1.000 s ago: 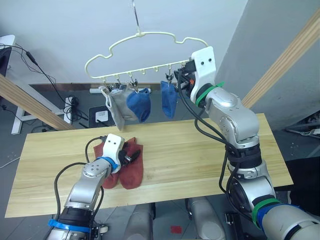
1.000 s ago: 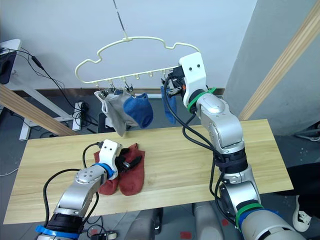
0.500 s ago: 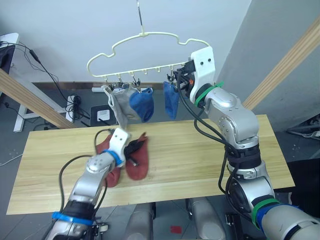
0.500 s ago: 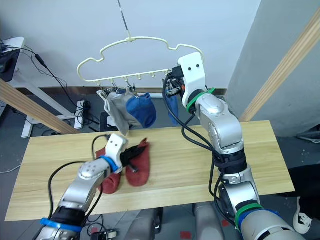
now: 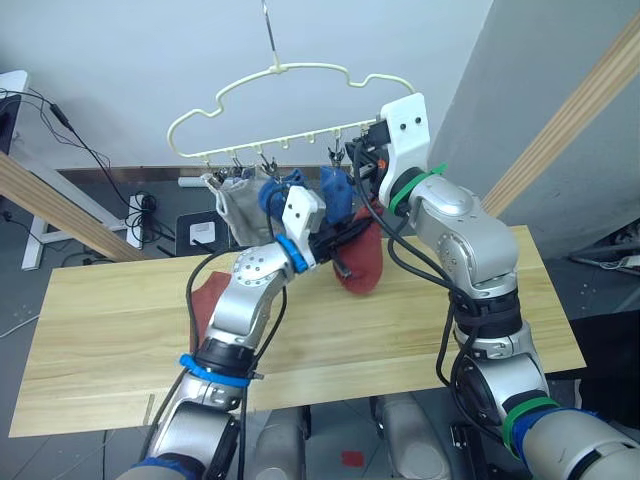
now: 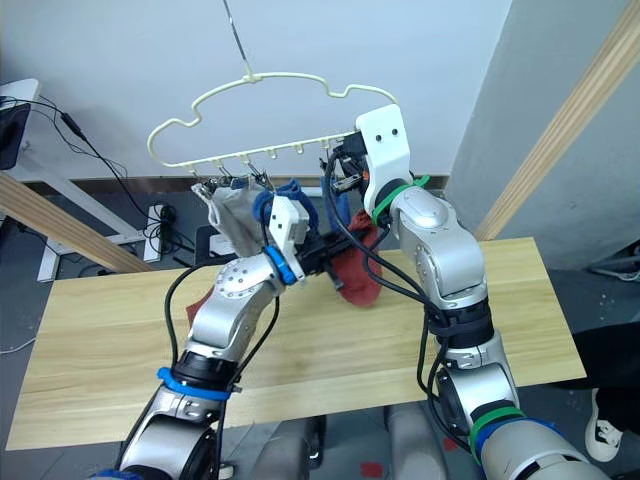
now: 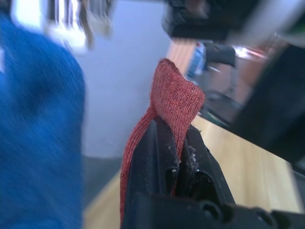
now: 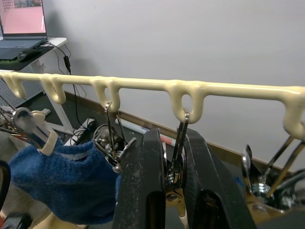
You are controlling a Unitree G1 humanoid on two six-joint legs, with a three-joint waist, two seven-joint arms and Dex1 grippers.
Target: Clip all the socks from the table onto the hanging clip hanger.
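While the left tool (image 5: 338,243) is gripping a red sock (image 5: 362,258) between its closed fingers, that sock is hanging in the air above the far middle of the tabletop (image 5: 100,320), just below the right end of the hanger (image 5: 290,110). Its pinched edge is sticking up past the fingertips in the left wrist view (image 7: 174,102), with the rest draping down. The right tool (image 8: 172,157) is reaching up at the hanger's right end, its fingers closed on a metal clip (image 8: 177,143) hanging from one loop of the hanger's bar; whether that clip is being squeezed open cannot be told. A second red sock (image 5: 207,300) is lying on the tabletop to the left, partly hidden behind the left arm. Three socks are hanging from clips: a grey sock (image 5: 232,200) at the left, a blue sock (image 5: 272,192) beside it, and another blue one (image 5: 335,192) nearer the right tool. The hanger's hook is rising toward the top of the head views, in front of a pale wall.
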